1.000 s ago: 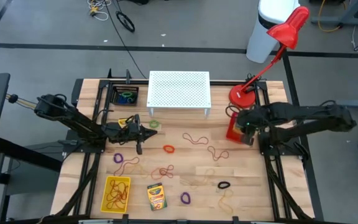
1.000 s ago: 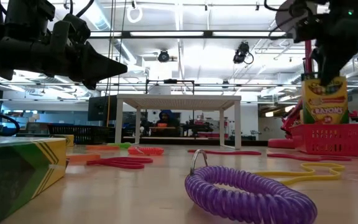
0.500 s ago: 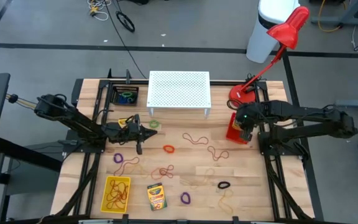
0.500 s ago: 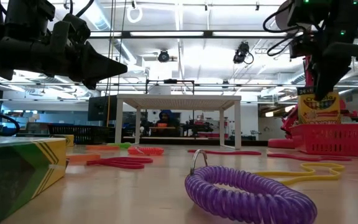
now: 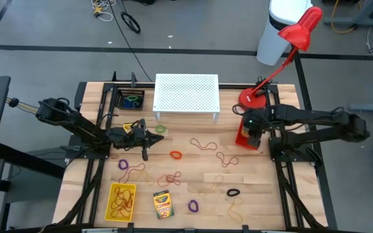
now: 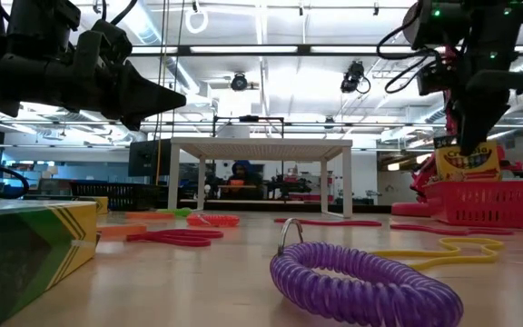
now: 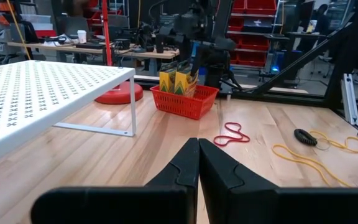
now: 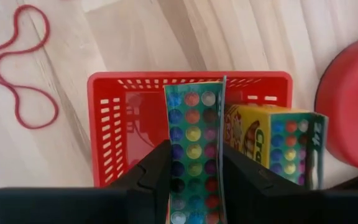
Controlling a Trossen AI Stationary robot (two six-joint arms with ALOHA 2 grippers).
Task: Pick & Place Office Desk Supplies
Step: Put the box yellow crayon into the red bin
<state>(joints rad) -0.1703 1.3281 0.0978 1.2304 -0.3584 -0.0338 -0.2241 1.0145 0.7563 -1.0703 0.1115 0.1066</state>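
Note:
My right gripper (image 8: 194,180) stands over the red basket (image 8: 104,124) at the table's right side and is shut on a yellow-and-green crayon box (image 8: 194,124). The box's lower part is inside the basket (image 6: 493,202). A second crayon box (image 8: 272,143) stands upright in the basket beside it. My left gripper (image 7: 197,146) is shut on nothing and hovers level above the table's left middle (image 5: 153,137). A third crayon box (image 5: 163,204) lies flat near the front edge. My right gripper pinches the crayon box's upper end (image 8: 180,167) between its two fingers, one on each of two opposite faces. The fingers (image 6: 470,127) come steeply from above. The box stands upright with its lower part sunk in the red basket; whether it touches the basket's floor is hidden.
The red lamp's base (image 5: 256,98) sits just behind the basket. A white perforated stand (image 5: 186,94) is at the back middle, with a black tray (image 5: 133,100) to its left. A yellow tray of rubber bands (image 5: 122,199) is at the front left. Coloured loops and rubber bands (image 5: 203,144) lie across the middle.
My right gripper has gone down and a little toward the table's left with the crayon box. The box hung above the basket's rim and now stands with its lower part inside the basket, still upright.

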